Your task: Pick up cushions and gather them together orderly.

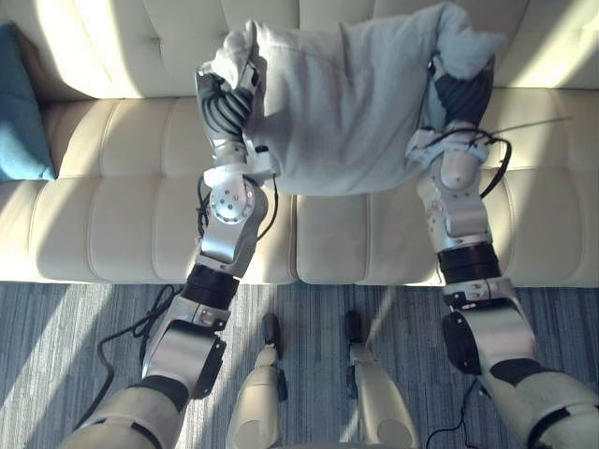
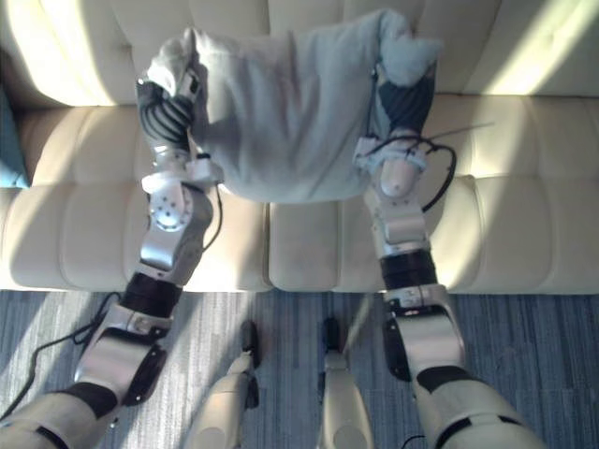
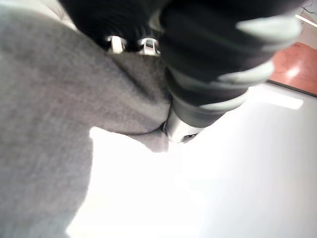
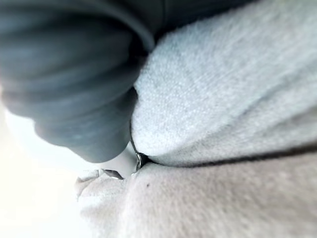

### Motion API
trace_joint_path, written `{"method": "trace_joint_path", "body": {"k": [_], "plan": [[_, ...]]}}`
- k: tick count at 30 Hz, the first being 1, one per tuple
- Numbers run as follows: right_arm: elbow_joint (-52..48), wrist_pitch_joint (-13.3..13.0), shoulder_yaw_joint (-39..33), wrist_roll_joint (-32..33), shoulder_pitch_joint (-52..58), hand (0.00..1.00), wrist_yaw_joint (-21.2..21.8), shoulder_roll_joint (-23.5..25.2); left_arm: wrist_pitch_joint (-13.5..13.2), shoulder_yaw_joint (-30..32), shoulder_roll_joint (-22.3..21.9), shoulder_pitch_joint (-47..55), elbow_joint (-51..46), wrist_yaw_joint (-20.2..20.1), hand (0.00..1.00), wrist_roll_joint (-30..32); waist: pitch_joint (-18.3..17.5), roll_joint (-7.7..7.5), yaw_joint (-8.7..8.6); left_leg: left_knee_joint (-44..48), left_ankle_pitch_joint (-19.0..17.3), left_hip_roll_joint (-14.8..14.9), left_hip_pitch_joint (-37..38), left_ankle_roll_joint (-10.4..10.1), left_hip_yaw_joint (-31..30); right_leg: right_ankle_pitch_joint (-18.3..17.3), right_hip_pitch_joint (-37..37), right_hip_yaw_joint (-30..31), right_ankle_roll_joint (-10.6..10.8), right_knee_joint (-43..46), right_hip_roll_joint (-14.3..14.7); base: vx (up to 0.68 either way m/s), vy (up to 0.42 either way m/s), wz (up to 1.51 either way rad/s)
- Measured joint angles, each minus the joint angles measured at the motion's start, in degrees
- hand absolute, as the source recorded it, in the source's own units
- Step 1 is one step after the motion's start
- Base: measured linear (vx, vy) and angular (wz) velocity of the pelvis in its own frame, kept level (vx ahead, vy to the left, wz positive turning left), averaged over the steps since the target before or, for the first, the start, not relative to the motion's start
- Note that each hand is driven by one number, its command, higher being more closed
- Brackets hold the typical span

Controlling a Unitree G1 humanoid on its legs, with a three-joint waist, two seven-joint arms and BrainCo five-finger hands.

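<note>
A large light grey cushion (image 1: 346, 103) hangs in the air between my two hands, above the seat of a cream sofa (image 1: 112, 224). My left hand (image 1: 225, 101) is shut on the cushion's left upper corner, with the fabric bunched over its fingers. My right hand (image 1: 463, 94) is shut on the right upper corner, where a tuft of cloth sticks up past it. In the left wrist view the grey cloth (image 3: 59, 99) folds under my thumb (image 3: 198, 94). The right wrist view has the cloth (image 4: 223, 99) creased tight against my hand (image 4: 74, 74).
A teal cushion (image 1: 21, 112) leans against the sofa's back at the far left. The sofa's seat runs across the whole width beneath the held cushion. Striped blue-grey carpet (image 1: 56, 327) lies in front of the sofa.
</note>
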Motion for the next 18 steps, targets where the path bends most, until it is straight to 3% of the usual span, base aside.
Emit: {"method": "trace_joint_path", "body": {"k": [9, 10, 11, 12, 18], "plan": [[12.12, -0.32, 0.08, 2.67, -13.31, 1.0, -0.36, -1.5, -0.13, 1.48, 3.59, -12.08, 10.79, 0.52, 1.0, -0.41, 6.24, 0.7, 0.31, -0.87, 2.65, -1.18, -6.78, -0.68, -1.98, -1.28, -9.08, -0.99, 0.14, 5.64, -1.34, -0.02, -0.002, 0.09], [12.13, -0.6, 0.01, 2.85, -13.67, 1.0, -0.37, -1.51, -0.22, 1.48, 3.87, -12.62, 11.39, 0.41, 0.0, -0.47, 6.25, 0.73, 0.27, -1.05, 2.89, -1.21, -7.27, -0.76, -2.04, -1.29, -9.72, -0.99, 0.14, 5.79, -1.37, -0.05, -0.015, 0.07], [12.16, -1.42, -0.12, 3.48, -14.77, 1.0, -0.54, -1.66, -0.44, 1.51, 4.59, -13.79, 12.13, 0.21, 0.0, -1.11, 6.29, 0.79, 0.14, -1.48, 3.45, -1.28, -8.38, -0.74, -2.24, -1.28, -10.92, -1.0, 0.14, 5.88, -1.45, -0.03, -0.017, 0.04], [12.33, -1.65, -0.17, 3.69, -15.38, 0.0, -0.66, -1.83, -0.58, 1.51, 4.9, -14.41, 12.61, -0.18, 0.0, -1.42, 6.32, 0.84, 0.1, -1.64, 3.58, -1.31, -8.82, -0.71, -2.39, -1.29, -11.6, -1.02, 0.14, 6.17, -1.49, -0.03, -0.018, 0.04], [17.65, -3.52, -0.41, 3.61, -20.78, 0.0, -1.08, -4.47, -1.57, 1.5, 8.52, -19.96, 18.94, -2.18, 0.0, -1.45, 6.75, 0.89, -0.14, -2.71, 5.38, -1.65, -12.16, 0.11, -2.73, -1.13, -16.07, -1.16, 0.19, 7.69, -1.96, 0.0, -0.003, 0.01]]}}
